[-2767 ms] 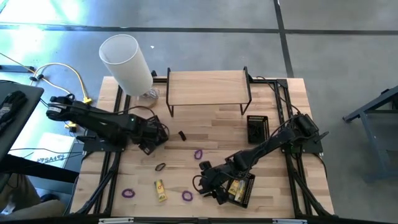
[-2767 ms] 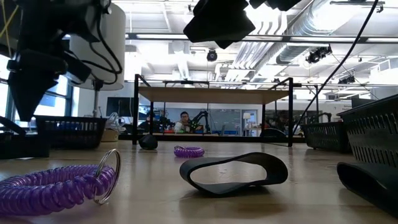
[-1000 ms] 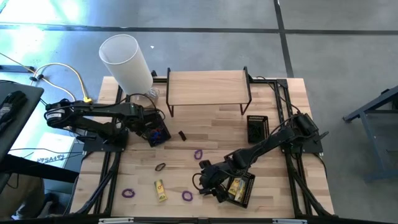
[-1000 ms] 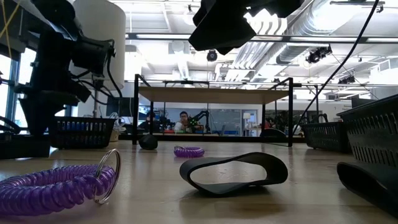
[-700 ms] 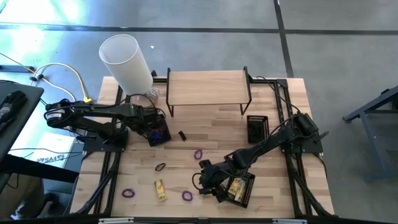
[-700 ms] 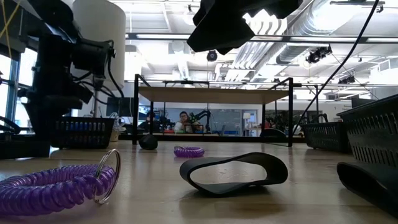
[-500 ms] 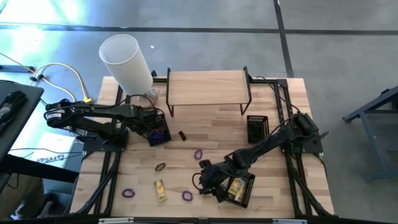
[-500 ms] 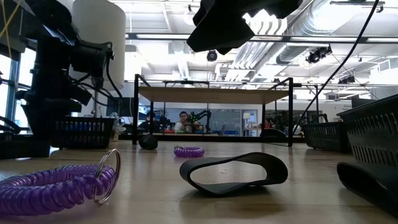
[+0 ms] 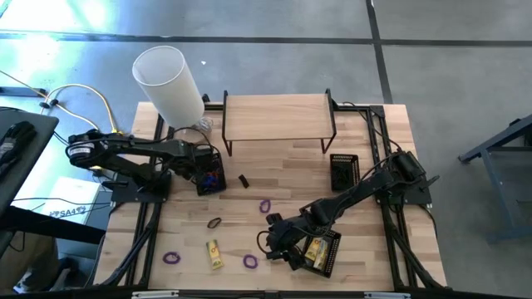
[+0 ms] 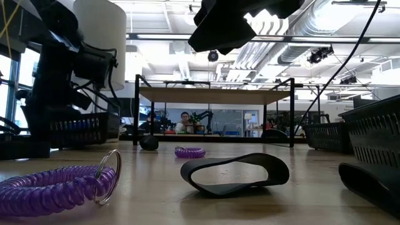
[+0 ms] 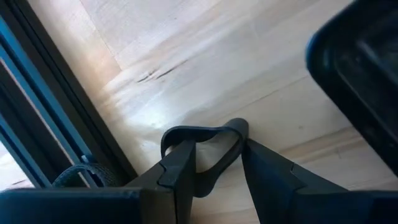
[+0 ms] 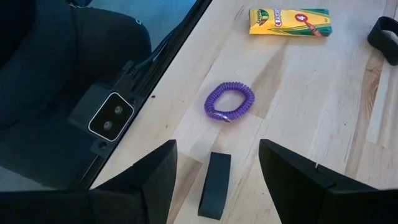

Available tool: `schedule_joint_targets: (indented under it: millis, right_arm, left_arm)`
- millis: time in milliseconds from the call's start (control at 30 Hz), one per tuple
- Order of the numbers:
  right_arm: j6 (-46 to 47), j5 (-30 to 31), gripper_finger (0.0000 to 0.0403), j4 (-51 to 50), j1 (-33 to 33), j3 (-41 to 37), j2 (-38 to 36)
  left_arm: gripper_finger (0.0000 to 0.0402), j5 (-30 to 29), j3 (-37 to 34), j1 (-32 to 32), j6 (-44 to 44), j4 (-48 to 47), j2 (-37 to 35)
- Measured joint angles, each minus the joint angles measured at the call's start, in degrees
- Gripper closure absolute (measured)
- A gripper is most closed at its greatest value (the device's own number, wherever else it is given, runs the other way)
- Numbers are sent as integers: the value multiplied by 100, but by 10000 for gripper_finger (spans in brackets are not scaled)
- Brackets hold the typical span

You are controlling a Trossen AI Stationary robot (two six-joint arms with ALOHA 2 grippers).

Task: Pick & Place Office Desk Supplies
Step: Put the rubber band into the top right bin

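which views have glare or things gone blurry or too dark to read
High view: strong glare washes the floor at the top left corner. Low view: the near purple coil loop is soft, and the arm overhead reads as a dark silhouette against bright ceiling lights. Left wrist view: light sheen on the table, with a blurred dark mass at one edge.

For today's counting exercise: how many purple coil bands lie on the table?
3: one mid-table, one near the front left corner, one at the front centre below the right gripper. Others may be hidden.

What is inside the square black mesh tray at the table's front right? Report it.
Yellow rectangular pieces lie in the square black mesh tray. The right arm covers the tray's left edge, so anything beneath it cannot be seen.
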Motion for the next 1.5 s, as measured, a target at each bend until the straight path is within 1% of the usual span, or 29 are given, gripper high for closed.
schedule_joint_targets:
  millis: [100, 167, 367, 600, 767, 900, 1000, 1100, 1233, 1367, 1433, 1500]
  right_arm:
    - [-2, -4, 188, -11, 2, 0, 0]
    - [-3, -17, 188, -32, 1, 0, 0]
    - [-7, 2, 188, -33, -3, 0, 0]
    - [-4, -14, 188, 11, -44, 0, 0]
    - [11, -17, 188, 78, -44, 0, 0]
    - [13, -20, 188, 141, -44, 0, 0]
    - [118, -19, 188, 216, -44, 0, 0]
    - [231, -10, 188, 336, -66, 0, 0]
    - [410, 19, 188, 620, -68, 0, 0]
    - [469, 122, 188, 960, -68, 0, 0]
    - [468, 282, 188, 1145, -40, 0, 0]
    - [470, 575, 188, 1331, 4, 0, 0]
  left_arm:
    - [278, 2, 0, 0, 1, -16, 204]
    - [287, 7, 4, 0, 32, -17, 234]
    - [338, 76, 58, -5, 44, -10, 99]
    - [396, 42, 117, -15, 50, -151, -250]
    - [399, 28, 261, -99, 96, -302, -444]
    - [399, 32, 572, -413, 1, -596, -593]
    - [400, 9, 940, -814, -235, -990, -682]
    - [400, -26, 1340, -1381, -566, -1342, -755]
    - [400, -260, 1767, -2412, -1197, -1441, -862]
    - [400, -817, 2040, -3716, -1782, -985, -872]
    - [400, -1223, 2061, -4325, -1931, -334, -874]
    - [400, -1578, 2061, -4851, -1902, 412, -872]
